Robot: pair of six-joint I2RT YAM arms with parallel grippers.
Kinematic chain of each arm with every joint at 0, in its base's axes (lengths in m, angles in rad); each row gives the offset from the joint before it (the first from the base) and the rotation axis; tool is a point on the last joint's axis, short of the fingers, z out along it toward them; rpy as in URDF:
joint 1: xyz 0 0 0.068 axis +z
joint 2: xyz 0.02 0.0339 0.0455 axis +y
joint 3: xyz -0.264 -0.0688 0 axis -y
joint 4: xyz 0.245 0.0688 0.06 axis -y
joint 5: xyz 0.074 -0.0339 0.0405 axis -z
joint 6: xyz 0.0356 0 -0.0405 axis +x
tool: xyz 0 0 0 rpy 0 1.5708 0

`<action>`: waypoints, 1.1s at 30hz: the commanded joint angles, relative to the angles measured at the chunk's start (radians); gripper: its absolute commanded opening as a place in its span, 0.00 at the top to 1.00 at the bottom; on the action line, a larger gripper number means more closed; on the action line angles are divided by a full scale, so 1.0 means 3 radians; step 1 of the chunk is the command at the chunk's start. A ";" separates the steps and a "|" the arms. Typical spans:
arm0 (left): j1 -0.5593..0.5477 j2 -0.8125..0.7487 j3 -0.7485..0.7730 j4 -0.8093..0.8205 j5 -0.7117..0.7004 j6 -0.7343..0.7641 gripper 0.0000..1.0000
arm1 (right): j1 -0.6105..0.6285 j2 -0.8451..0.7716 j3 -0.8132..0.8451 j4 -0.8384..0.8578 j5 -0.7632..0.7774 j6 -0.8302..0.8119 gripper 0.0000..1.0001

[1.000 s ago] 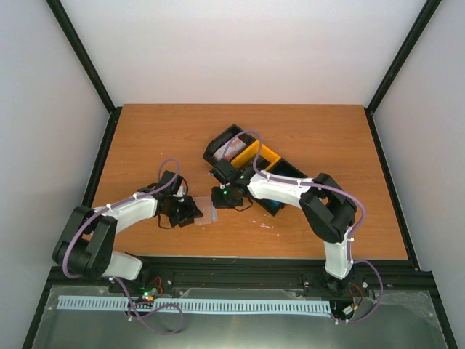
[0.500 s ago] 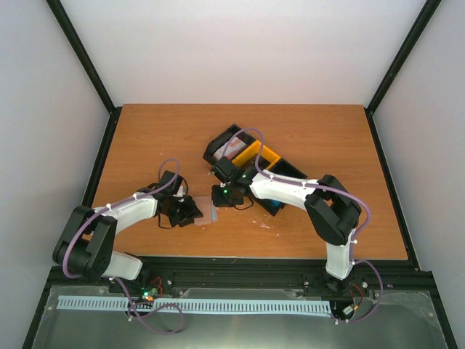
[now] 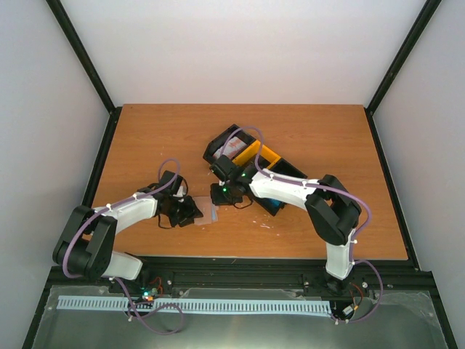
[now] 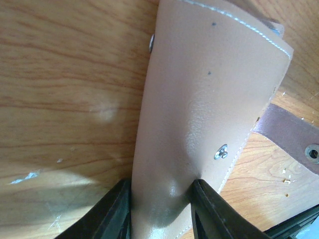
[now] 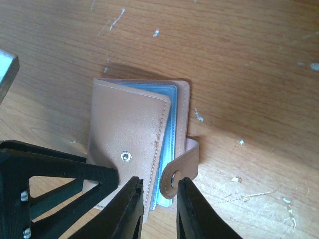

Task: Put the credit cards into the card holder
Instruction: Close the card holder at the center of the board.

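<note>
The pinkish-tan card holder (image 5: 130,134) lies folded on the wood between my grippers, with a light blue edge showing between its covers. It also shows in the top view (image 3: 208,212). My left gripper (image 4: 162,199) is shut on its near end (image 4: 209,99) and appears in the top view (image 3: 190,211). My right gripper (image 5: 159,181) hangs just over the holder's snap strap (image 5: 182,167), jaws a narrow gap apart with the strap tab between them and not squeezed; in the top view (image 3: 220,195) it is right of the holder. Red-and-white cards (image 3: 234,147) lie in the black bin.
A black bin (image 3: 218,145) and a yellow bin (image 3: 261,155) stand in a diagonal row behind the right arm, with something blue (image 3: 273,207) at the row's near end. Open wooden table lies to the left and far side.
The right gripper has shifted slightly toward the far left, over the card holder. The left gripper and the holder have stayed in place.
</note>
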 commanded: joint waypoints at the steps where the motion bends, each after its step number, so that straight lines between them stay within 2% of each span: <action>1: -0.0005 0.0147 -0.0145 -0.0113 -0.0337 0.0013 0.65 | 0.0026 0.0078 0.0119 -0.0029 0.0037 -0.0076 0.76; 9: -0.0004 0.0165 -0.0150 -0.0088 -0.0327 -0.0003 0.65 | 0.0028 0.0156 0.0134 -0.0078 0.0014 -0.0106 0.76; 19: -0.0005 0.0157 -0.0153 -0.0082 -0.0317 -0.0028 0.66 | 0.0028 0.0120 0.0128 -0.0052 -0.0021 -0.0130 0.97; 26: -0.0005 0.0140 -0.0165 -0.0016 -0.0256 -0.0046 0.65 | 0.0027 0.0089 0.0070 0.0098 -0.0143 -0.0133 0.97; 33: -0.0005 0.0172 -0.0151 0.0135 -0.0123 -0.0057 0.63 | 0.0028 0.0124 -0.0020 0.0378 -0.0482 -0.0181 0.97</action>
